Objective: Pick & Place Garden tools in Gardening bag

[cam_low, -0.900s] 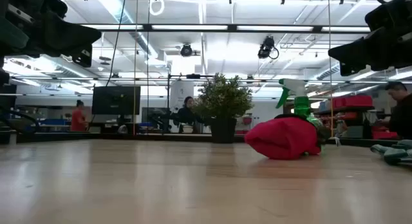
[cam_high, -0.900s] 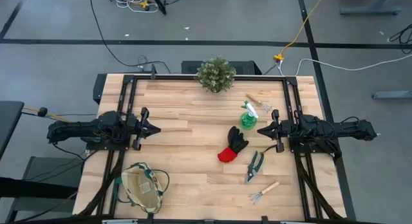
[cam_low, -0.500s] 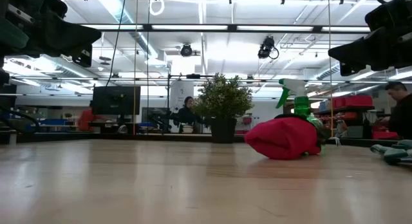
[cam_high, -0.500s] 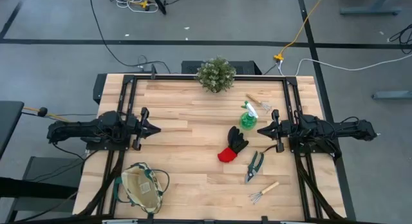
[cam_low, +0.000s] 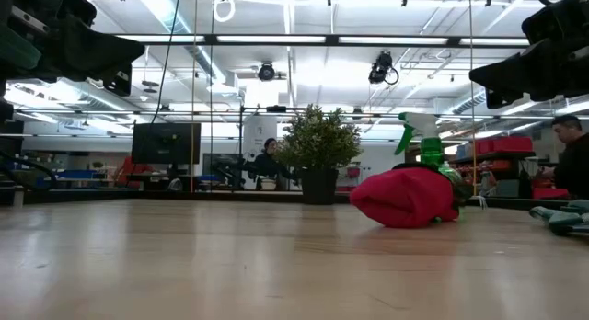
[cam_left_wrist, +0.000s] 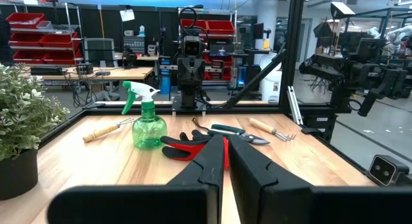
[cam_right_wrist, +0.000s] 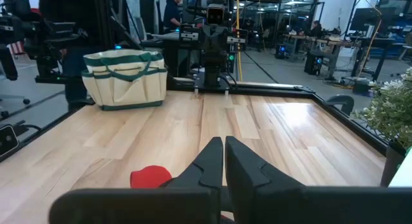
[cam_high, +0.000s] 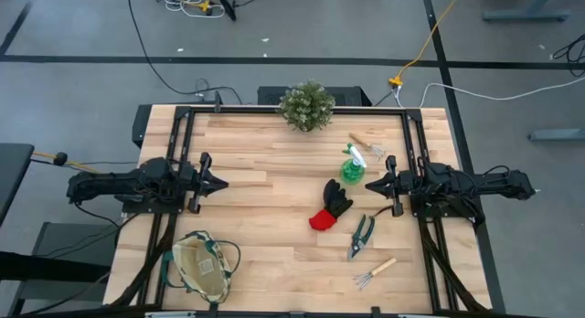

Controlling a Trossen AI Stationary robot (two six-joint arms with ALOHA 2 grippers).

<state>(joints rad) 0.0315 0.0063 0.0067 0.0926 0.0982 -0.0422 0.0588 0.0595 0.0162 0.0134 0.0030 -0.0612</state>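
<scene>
I see the glove [cam_high: 331, 205], spray bottle [cam_high: 353, 165] and shears [cam_high: 362, 236] right of centre, the tan bag [cam_high: 203, 268] at lower left. Both arms lie level, left gripper [cam_high: 222, 183] and right gripper [cam_high: 369, 185] clenched, empty.

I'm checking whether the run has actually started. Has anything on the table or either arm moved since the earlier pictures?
Nothing on the table has visibly changed. The left claw and right claw stay shut and empty at their sides; the glove, spray bottle, shears, both rakes and the bag lie where they were. Only a distant person in the room moved.
</scene>
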